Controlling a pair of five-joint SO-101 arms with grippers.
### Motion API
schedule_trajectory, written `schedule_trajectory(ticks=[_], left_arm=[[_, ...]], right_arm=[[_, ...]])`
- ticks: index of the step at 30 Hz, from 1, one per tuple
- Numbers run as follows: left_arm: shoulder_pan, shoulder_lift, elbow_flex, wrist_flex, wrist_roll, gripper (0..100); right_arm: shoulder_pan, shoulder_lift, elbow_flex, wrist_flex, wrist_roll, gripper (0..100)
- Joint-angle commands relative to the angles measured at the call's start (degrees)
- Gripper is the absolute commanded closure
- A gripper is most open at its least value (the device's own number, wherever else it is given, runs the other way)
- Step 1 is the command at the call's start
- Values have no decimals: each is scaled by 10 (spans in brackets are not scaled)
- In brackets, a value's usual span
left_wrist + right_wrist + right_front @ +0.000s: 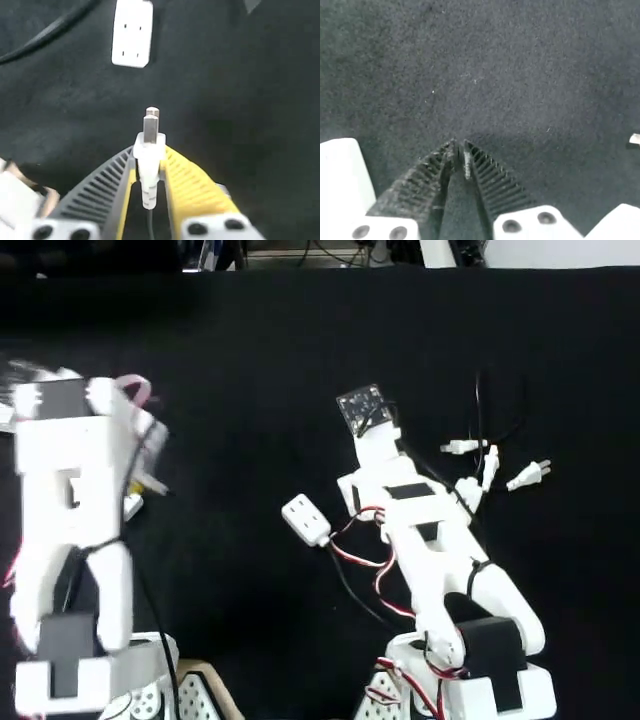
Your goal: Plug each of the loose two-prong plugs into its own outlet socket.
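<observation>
Left jaws clamped on white plug (149,152) by its body, prongs free and pointing at the outlet strip (132,32) lying ahead on the desk (240,100). Judged light, rigid and slick, so hold the flat sides. Right jaws closed, empty.

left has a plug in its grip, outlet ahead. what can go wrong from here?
1. The outlet block looks unfixed on the cloth; pushing the plug in may just slide it away.
2. The left gripper pinches only the plug's narrow body, so the prongs could twist off the slots.
3. In the high view the right arm and its wires sit right beside the outlet block; a collision is possible.
</observation>
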State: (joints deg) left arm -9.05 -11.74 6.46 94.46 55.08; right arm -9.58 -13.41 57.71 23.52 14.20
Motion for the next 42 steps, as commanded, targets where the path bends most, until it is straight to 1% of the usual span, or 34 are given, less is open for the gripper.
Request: schedule_trajectory(ticks=[1,3,5,7,10,15,20,25,30,33,36,40,42], left_arm=[[29,103,143,-171,-91,970],[50,167,155,-220,-131,970],[80,229,138,-232,-171,970],[118,281,106,-221,-210,970],[158,338,41,-170,-242,970],[169,399,-72,-90,-244,970],[178,432,-160,-36,-246,970],[194,439,-215,-1,-246,970],[192,439,-285,59,-246,970],[190,443,-289,63,-246,970],[190,445,-256,62,-247,970],[191,474,-202,62,-275,970],[181,504,-192,62,-294,970]], right_arm=[[6,-8,-2,-3,2,985],[6,-8,-2,-3,3,984],[6,-8,-2,-3,3,984],[5,-7,-2,-4,4,984],[4,-7,-2,-4,5,984],[4,-7,-2,-4,5,984],[4,-7,-2,-3,5,984],[4,-7,-2,-3,5,984],[4,-7,-2,-3,5,984],[4,-7,-2,-3,5,984],[4,-7,-2,-3,5,984],[4,-7,-2,-3,5,984],[4,-7,-2,-3,5,984]])
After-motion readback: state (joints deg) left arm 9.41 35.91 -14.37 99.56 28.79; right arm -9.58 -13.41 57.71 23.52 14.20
